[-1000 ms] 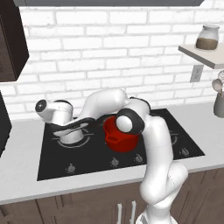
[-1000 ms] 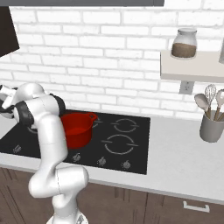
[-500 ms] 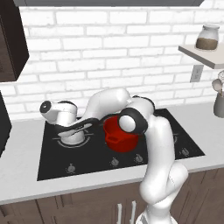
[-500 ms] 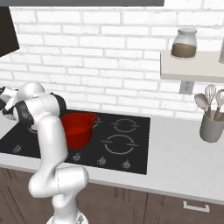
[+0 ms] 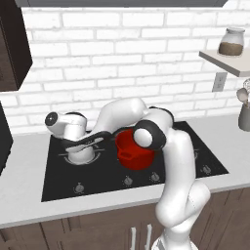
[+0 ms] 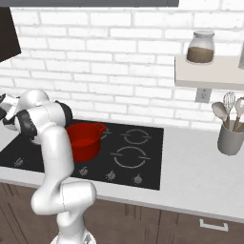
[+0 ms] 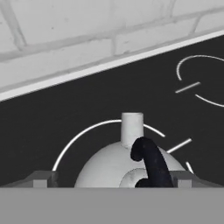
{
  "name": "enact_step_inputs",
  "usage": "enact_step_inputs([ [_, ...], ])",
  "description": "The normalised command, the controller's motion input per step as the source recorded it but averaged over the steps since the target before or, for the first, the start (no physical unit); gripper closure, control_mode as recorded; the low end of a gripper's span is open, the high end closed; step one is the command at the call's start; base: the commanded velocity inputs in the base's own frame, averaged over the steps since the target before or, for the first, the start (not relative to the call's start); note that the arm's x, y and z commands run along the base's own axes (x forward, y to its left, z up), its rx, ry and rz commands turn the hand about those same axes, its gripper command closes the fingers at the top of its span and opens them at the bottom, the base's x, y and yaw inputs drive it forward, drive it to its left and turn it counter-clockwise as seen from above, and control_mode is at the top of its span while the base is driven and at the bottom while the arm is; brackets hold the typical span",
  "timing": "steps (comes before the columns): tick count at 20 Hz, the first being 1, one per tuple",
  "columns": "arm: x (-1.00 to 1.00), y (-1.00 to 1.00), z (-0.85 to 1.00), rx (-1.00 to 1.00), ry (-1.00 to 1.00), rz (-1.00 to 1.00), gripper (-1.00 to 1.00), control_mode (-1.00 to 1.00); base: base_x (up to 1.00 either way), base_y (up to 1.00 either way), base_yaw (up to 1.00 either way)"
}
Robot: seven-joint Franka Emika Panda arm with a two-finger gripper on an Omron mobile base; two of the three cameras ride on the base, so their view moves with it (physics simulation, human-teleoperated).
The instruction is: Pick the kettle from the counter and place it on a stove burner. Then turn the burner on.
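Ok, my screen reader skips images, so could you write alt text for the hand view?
A silvery-white kettle with a dark arched handle sits on the black stove, inside a white burner ring. The open gripper has a fingertip either side of it, with white brick wall beyond.

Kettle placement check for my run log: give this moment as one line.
kettle: upright on burner | stove: red pot beside kettle | gripper: jaws open, straddling kettle | knobs: untouched

I see the kettle (image 7: 114, 168), matt silvery-white metal, on the stove (image 7: 87, 105), smooth black glass; beside the kettle, a glossy red pot (image 5: 134, 151).
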Motion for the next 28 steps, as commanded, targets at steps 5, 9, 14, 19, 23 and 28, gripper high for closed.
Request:
enact_step_inputs([
  [5,0.00,-0.15,0.00,0.00,-0.05,0.00,-1.00,-1.00,0.00,0.00,0.00],
  [9,0.00,-0.11,0.02,0.00,-0.06,0.00,-1.00,-1.00,0.00,0.00,0.00],
  [14,-0.01,-0.01,0.34,0.00,-0.09,0.00,-1.00,-1.00,0.00,0.00,0.00],
  [19,-0.21,0.00,0.44,0.00,0.00,0.00,-1.00,-1.00,0.00,0.00,0.00],
  [23,-0.41,0.00,0.49,0.01,0.01,0.00,-1.00,-1.00,0.00,0.00,0.00],
  [28,-0.67,0.00,0.35,0.13,0.13,0.05,-1.00,-1.00,0.00,0.00,0.00],
])
